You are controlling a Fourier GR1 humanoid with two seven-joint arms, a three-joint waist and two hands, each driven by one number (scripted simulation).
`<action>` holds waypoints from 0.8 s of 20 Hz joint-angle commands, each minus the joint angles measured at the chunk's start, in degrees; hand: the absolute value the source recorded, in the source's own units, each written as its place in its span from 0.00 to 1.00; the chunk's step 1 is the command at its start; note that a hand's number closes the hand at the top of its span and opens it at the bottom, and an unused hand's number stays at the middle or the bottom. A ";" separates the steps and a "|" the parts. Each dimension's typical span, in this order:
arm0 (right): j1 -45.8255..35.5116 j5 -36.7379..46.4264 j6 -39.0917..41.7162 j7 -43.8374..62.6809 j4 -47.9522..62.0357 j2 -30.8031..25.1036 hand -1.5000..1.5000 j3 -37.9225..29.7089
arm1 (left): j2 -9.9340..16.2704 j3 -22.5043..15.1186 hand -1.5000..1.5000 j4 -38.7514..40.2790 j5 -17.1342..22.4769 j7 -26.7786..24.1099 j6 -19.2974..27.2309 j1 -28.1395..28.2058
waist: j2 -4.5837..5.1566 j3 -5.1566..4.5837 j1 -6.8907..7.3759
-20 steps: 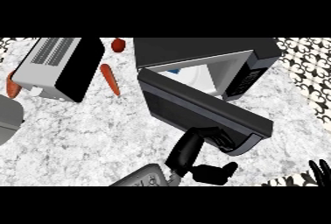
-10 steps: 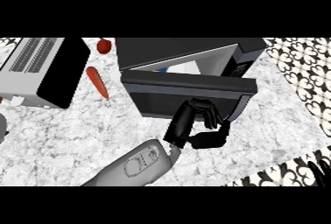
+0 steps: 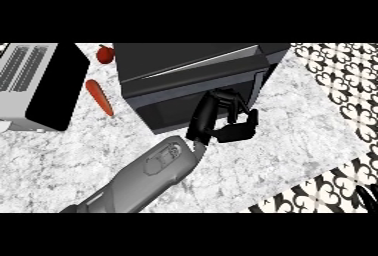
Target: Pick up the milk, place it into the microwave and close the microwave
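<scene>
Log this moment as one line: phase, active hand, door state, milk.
phase: closing door | left hand: open, against microwave door | door: nearly shut | milk: not visible | right hand: barely in view

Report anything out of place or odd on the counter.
Nothing is spilled or damaged. The microwave sits askew to the toaster, a carrot lies loose between them, and the left hand is at the nearly shut microwave door.

A toaster [image 3: 33,82], a carrot [image 3: 98,97] and a tomato [image 3: 105,54] lie on the marble surface [image 3: 295,130], well left of the fingers.

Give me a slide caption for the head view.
Robot hand pressing the microwave door nearly closed on a marble counter.
</scene>
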 commanded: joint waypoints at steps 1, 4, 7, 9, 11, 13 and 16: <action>0.28 -1.43 2.34 -0.96 -1.31 -0.70 0.00 -0.11 | -0.03 2.04 1.00 3.37 2.65 -2.20 -0.20 -3.32 | 0.38 0.07 -1.59; 0.53 -2.45 2.98 -0.22 -3.03 -1.46 0.00 0.19 | -0.03 3.14 1.00 5.75 4.02 -3.28 -0.83 -5.54 | 0.46 0.08 -1.84; 0.26 -3.42 3.36 0.52 -3.22 -2.50 0.00 -0.41 | -0.03 3.78 1.00 7.72 5.05 -4.59 -1.53 -7.24 | 0.94 0.17 -2.23; 0.65 -3.75 3.46 1.03 -4.37 -2.57 0.00 0.19 | -0.03 3.85 1.00 7.97 6.19 -4.94 -0.74 -7.54 | 0.64 0.16 -2.56; 0.34 -4.69 3.73 1.24 -5.03 -3.43 0.00 -0.84 | -0.03 3.23 1.00 8.21 6.86 -6.10 -1.11 -6.58 | 0.97 0.13 -3.10; 0.66 -4.66 3.37 2.07 -5.93 -3.96 0.00 -0.96 | -0.03 3.37 1.00 8.60 7.59 -6.49 -0.76 -7.70 | 0.59 0.11 -2.93; 0.09 -5.31 3.24 1.57 -6.64 -4.10 0.00 -2.21 | -0.03 3.21 1.00 9.81 8.48 -7.53 -0.32 -7.15 | 0.76 0.22 -3.25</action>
